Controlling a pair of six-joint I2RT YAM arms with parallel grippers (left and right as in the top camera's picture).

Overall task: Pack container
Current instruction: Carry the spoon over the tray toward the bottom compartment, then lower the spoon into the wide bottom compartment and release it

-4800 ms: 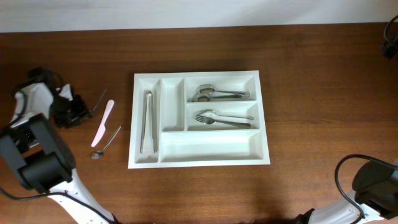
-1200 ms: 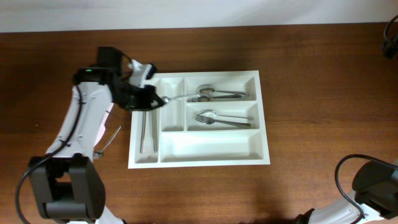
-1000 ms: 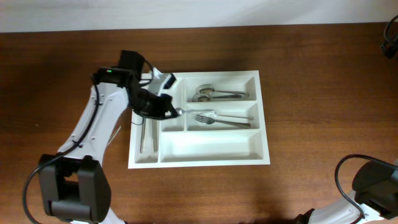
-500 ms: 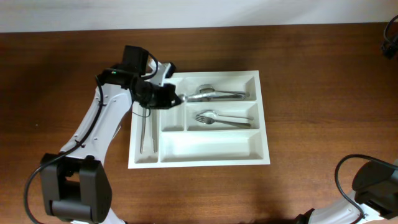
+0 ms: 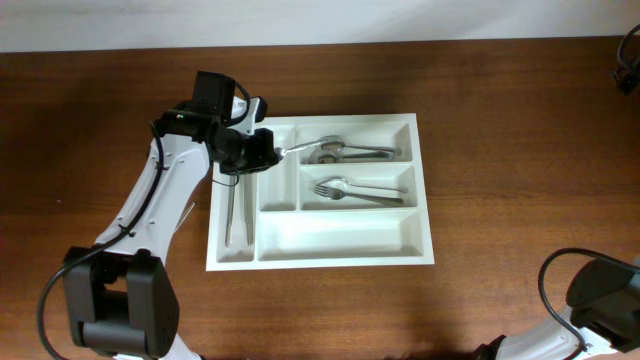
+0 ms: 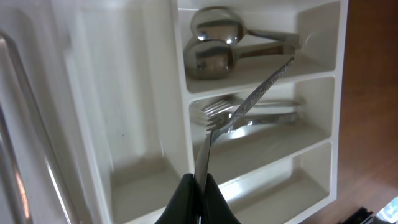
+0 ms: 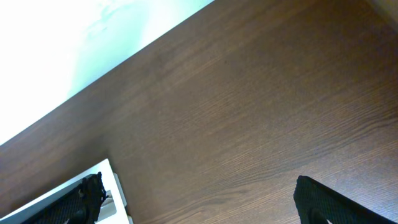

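Observation:
The white cutlery tray (image 5: 424, 190) lies mid-table. Its upper right compartment holds spoons (image 5: 340, 152), the one below holds forks (image 5: 355, 189), and the long left one holds tongs (image 5: 235, 200). My left gripper (image 5: 262, 152) hovers over the tray's upper left part, shut on a metal utensil (image 5: 300, 148). In the left wrist view the gripper (image 6: 199, 199) pinches the utensil (image 6: 249, 106), whose patterned handle points out over the spoons (image 6: 214, 43) and forks (image 6: 249, 112); its gripped end is hidden. My right gripper (image 7: 202, 199) is open and empty over bare table.
The tray's long front compartment (image 5: 340, 235) and the narrow middle one (image 5: 277, 180) hold nothing. A thin utensil (image 5: 187, 214) shows on the table left of the tray, partly under the left arm. The right arm's base (image 5: 600, 300) is at the bottom right corner.
The left gripper picked a utensil off the table left of the tray and carried it over the tray. In the last second the utensil's free end shifted from the fork compartment towards the spoon compartment.

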